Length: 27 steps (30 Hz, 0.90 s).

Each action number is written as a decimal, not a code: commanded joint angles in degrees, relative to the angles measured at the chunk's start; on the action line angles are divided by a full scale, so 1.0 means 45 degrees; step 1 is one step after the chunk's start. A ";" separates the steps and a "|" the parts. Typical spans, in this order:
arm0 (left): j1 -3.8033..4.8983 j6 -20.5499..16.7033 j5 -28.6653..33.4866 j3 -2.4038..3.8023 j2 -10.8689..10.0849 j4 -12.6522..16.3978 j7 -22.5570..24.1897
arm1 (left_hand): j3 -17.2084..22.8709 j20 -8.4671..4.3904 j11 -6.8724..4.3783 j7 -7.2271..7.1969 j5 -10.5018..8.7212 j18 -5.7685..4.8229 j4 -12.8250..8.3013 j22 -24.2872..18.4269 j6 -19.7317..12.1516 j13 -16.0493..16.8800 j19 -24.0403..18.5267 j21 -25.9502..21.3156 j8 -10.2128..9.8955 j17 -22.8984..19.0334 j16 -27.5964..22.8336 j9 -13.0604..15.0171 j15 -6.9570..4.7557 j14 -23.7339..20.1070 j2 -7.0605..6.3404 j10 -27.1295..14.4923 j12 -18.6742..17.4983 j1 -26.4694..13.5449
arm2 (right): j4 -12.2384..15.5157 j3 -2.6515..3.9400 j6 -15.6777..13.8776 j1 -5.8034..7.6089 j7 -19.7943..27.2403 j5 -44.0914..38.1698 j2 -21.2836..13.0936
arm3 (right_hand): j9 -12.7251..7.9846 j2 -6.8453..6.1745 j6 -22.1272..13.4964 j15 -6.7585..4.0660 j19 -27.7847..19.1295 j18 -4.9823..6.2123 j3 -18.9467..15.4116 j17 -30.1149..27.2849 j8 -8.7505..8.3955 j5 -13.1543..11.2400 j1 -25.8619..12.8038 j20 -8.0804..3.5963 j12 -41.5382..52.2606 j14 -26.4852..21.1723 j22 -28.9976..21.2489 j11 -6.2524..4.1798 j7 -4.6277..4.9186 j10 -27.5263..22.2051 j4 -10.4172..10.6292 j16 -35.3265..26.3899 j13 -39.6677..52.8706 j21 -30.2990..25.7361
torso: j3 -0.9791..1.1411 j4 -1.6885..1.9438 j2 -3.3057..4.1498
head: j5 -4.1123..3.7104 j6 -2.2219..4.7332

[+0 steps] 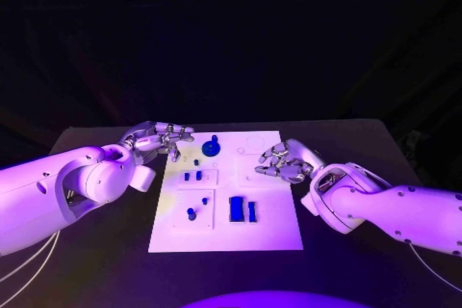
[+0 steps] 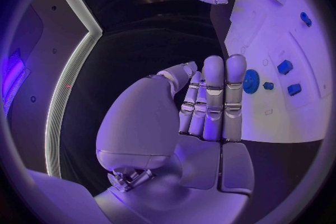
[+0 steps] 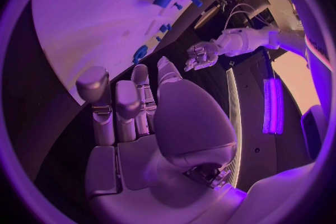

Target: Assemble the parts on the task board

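the task board [image 1: 226,238] lies in the middle of the frame on the black bench [image 1: 106,254], with the blue parts spread over it: a round gear-like part [image 1: 211,148] near the upper left, a tall block [image 1: 236,208] lower down. the left robot hand [image 1: 161,138] hovers at the board's upper left edge, fingers straight and together, holding nothing. the right robot hand [image 1: 280,164] hangs over the board's right side, fingers curled, with nothing visibly in them. the likely risk: the small, closely set parts could be knocked aside if a finger comes down off target.
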 commanded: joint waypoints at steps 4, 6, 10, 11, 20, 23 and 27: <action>-0.0083 -0.0108 0.1524 -0.0015 0.0355 -0.0559 0.2091 | -0.0473 0.0031 -0.0057 -0.0084 -0.0153 0.0464 0.0186 -0.1254 -0.0007 0.0037 -0.0952 -0.1168 0.0212 -0.0211 -0.0338 0.0038 0.0021 -0.0653 -0.0015 -0.0038 0.0268 -0.0355 | -0.1607 0.0009 0.0555 0.0437 0.4365 0.7344 0.0565 | -0.0189 0.0322 -0.0442 0.0277 -0.1625 0.0679 0.0163 -0.2069 -0.0287 -0.0535 0.1066 0.0280 -0.1105 -0.1132 -0.1678 0.0271 0.0237 -0.0891 -0.0354 -0.2255 -0.1323 -0.4887 | -0.0310 -0.0013 -0.0445 | -0.0070 0.0588; -0.0118 -0.0370 0.2053 -0.0018 0.0534 -0.0878 0.2624 | -0.0764 0.0075 -0.0088 -0.0140 -0.0261 0.0471 0.0254 -0.1559 0.0029 0.0023 -0.1496 -0.1761 0.0305 -0.0539 -0.0894 0.0040 0.0045 -0.1462 0.0044 0.0032 0.0350 -0.0388 | -0.2389 0.0013 0.0981 0.0679 0.5052 0.8836 0.0920 | -0.0414 0.0412 -0.0626 0.0486 -0.2542 0.0786 0.0233 -0.3324 -0.0429 -0.0713 0.1337 0.0470 -0.1900 -0.2177 -0.2566 0.0460 0.0356 -0.1473 -0.0327 -0.3743 -0.2241 -0.6533 | -0.0395 -0.0029 -0.0557 | -0.0095 0.0846; -0.0178 -0.0730 0.2760 -0.0017 0.0910 -0.1445 0.3206 | -0.1092 0.0321 0.0022 -0.0160 -0.0405 0.0383 0.0422 -0.2395 -0.0059 -0.0168 -0.2805 -0.3317 0.0344 -0.1530 -0.2750 0.0000 0.0317 -0.3156 0.0137 0.0048 0.0210 -0.0432 | -0.3589 0.0077 0.1702 0.0940 0.5816 1.0275 0.1482 | -0.0987 0.0495 -0.0612 0.0980 -0.3975 0.0792 0.0417 -0.5540 -0.0773 -0.0920 0.1838 0.0949 -0.3672 -0.4340 -0.4192 0.0836 0.0554 -0.1488 -0.0079 -0.7165 -0.4769 -0.8406 | -0.0466 -0.0024 -0.0701 | -0.0145 0.1342; -0.0197 -0.0770 0.2906 -0.0016 0.1035 -0.1622 0.3303 | -0.1154 0.0439 0.0096 -0.0148 -0.0434 0.0363 0.0470 -0.2708 -0.0160 -0.0251 -0.3221 -0.3872 0.0294 -0.1884 -0.3463 -0.0027 0.0435 -0.3482 0.0144 0.0018 0.0105 -0.0431 | -0.3945 0.0103 0.1862 0.0981 0.5977 1.0512 0.1658 | -0.1208 0.0461 -0.0555 0.1090 -0.4179 0.0835 0.0476 -0.6154 -0.0948 -0.0958 0.1985 0.1120 -0.4198 -0.4440 -0.4822 0.0919 0.0666 -0.1229 0.0020 -0.8032 -0.5650 -0.8941 | -0.0479 -0.0015 -0.0748 | -0.0159 0.1439; -0.0269 -0.1196 0.3362 -0.0010 0.1989 -0.2789 0.3761 | -0.2145 0.2041 0.0932 -0.0045 -0.0427 -0.0075 0.0708 -0.5865 -0.1215 -0.0590 -0.6003 -0.8870 -0.0582 -0.4329 -0.9142 -0.0100 0.1768 -0.5466 0.0380 -0.1281 -0.1367 -0.0321 | -0.6252 0.0204 0.2620 0.1098 0.6925 1.1702 0.2824 | -0.2830 0.0341 -0.0263 0.1724 -0.4552 0.0831 0.0564 -0.9704 -0.1594 -0.0975 0.2166 0.1924 -0.6665 -0.3996 -0.9494 0.1298 0.0792 -0.0271 0.0338 -1.2646 -1.0330 -1.0134 | -0.0497 0.0055 -0.0968 | -0.0111 0.2133; -0.0273 -0.1488 0.3340 -0.0009 0.2110 -0.2912 0.3841 | -0.2726 0.2209 0.1019 -0.0065 -0.0423 0.0067 0.0663 -0.6593 -0.1207 -0.0596 -0.5796 -0.9768 -0.0636 -0.4488 -1.0163 -0.0107 0.1856 -0.5210 0.0617 -0.1347 -0.1644 -0.0217 | -0.6471 0.0219 0.2726 0.1105 0.7037 1.1798 0.2955 | -0.3268 0.0387 -0.0337 0.1850 -0.4665 0.0854 0.0494 -1.0426 -0.1593 -0.1029 0.2058 0.2037 -0.6701 -0.3915 -1.0532 0.1411 0.0787 -0.0391 0.0167 -1.3283 -1.1110 -1.0122 | -0.0460 0.0038 -0.0996 | -0.0045 0.2153; -0.0296 -0.1060 0.2914 -0.0020 0.2056 -0.2810 0.3209 | -0.3954 0.0936 0.0132 -0.0858 -0.1130 -0.0643 -0.0308 -0.7738 -0.5102 -0.1402 -0.8809 -1.0794 -0.1458 -0.5299 -1.1089 -0.0937 0.1078 -0.8912 0.1545 -0.5553 -0.2963 -0.6156 | -0.6283 0.0247 0.1897 0.1049 0.6322 1.1115 0.2894 | -0.4131 0.0447 -0.4513 0.1427 -0.8981 0.0031 0.0952 -1.1462 -0.2402 -0.1848 -0.4597 0.1088 -0.7550 -0.8697 -1.2706 0.0794 0.0038 -0.5182 -0.0880 -1.4352 -1.1793 -1.0925 | -0.0486 0.0016 -0.0973 | -0.0045 0.2089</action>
